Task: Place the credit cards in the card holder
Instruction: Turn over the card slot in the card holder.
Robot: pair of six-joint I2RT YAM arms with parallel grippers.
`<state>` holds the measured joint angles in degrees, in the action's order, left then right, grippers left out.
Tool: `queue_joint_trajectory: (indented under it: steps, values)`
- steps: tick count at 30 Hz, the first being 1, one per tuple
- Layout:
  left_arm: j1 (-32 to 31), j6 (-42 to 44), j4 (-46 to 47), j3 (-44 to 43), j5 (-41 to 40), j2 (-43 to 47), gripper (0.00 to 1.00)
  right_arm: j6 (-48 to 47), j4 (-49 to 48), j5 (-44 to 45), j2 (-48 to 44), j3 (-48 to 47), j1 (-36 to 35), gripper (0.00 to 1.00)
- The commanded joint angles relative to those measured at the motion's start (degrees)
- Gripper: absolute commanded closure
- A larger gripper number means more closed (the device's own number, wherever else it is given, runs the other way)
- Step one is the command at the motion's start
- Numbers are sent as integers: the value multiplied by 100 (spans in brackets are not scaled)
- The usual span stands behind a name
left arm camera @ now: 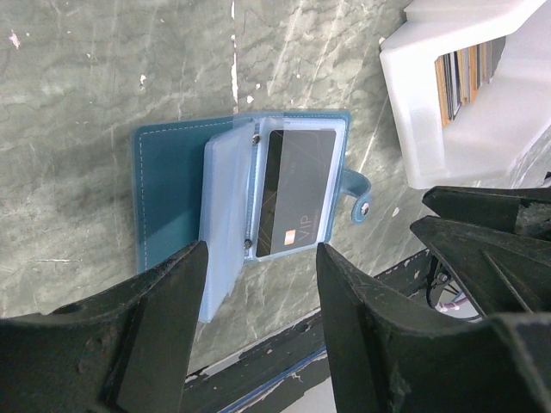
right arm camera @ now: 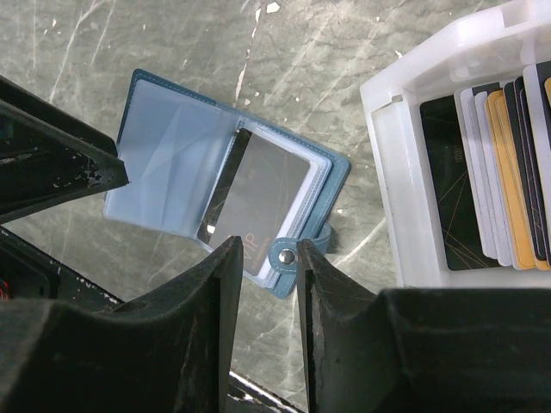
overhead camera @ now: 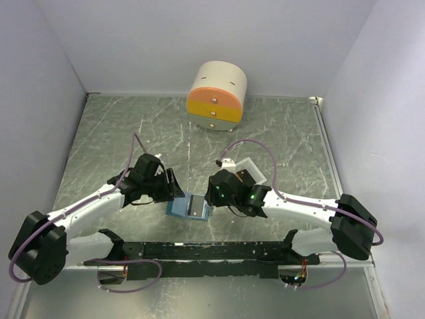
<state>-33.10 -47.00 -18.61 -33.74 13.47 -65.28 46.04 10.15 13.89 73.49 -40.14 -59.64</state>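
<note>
The light-blue card holder [left arm camera: 168, 172] [overhead camera: 189, 207] lies open on the marbled table, near the front between both arms. A black credit card [left arm camera: 297, 189] sits in its right clear sleeve [right arm camera: 258, 196]. Its snap tab [right arm camera: 288, 254] points toward the tray. My left gripper [left arm camera: 258, 288] hangs open above the holder's left flap, nothing between its fingers [overhead camera: 176, 191]. My right gripper [right arm camera: 265, 262] stands narrowly open over the tab end, holding nothing [overhead camera: 212, 195]. Several more credit cards [right arm camera: 499, 172], black, whitish and orange-tan, stand in the white tray [right arm camera: 387, 172].
The white tray [overhead camera: 251, 166] lies just behind the right gripper. A round cream drawer box [overhead camera: 217, 95] with orange and yellow fronts stands at the back. A black rail [overhead camera: 199, 251] runs along the near edge. Grey walls close in on the table's sides.
</note>
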Motion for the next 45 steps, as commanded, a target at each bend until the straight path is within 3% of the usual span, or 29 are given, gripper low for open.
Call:
queue_joint_trajectory:
  steps: [1, 10, 20, 32, 45]
  values:
    - [23, 65, 198, 40, 10, -72, 36, -48, -110, 36, -30, 38, -22, 68]
    - [28, 27, 368, 84, 182, -107, 36, -60, -102, 49, -46, 9, -24, 68]
    - [16, -313, 1221, 400, 1011, -257, 36, -67, 5, 228, -274, 15, -22, 69]
    - [-136, -616, 1972, 495, 1425, -364, 35, -226, 381, 758, -763, -72, -25, 69]
    - [-467, -847, 2439, 401, 1379, -483, 35, -384, 670, 1202, -1090, -60, 2, 69]
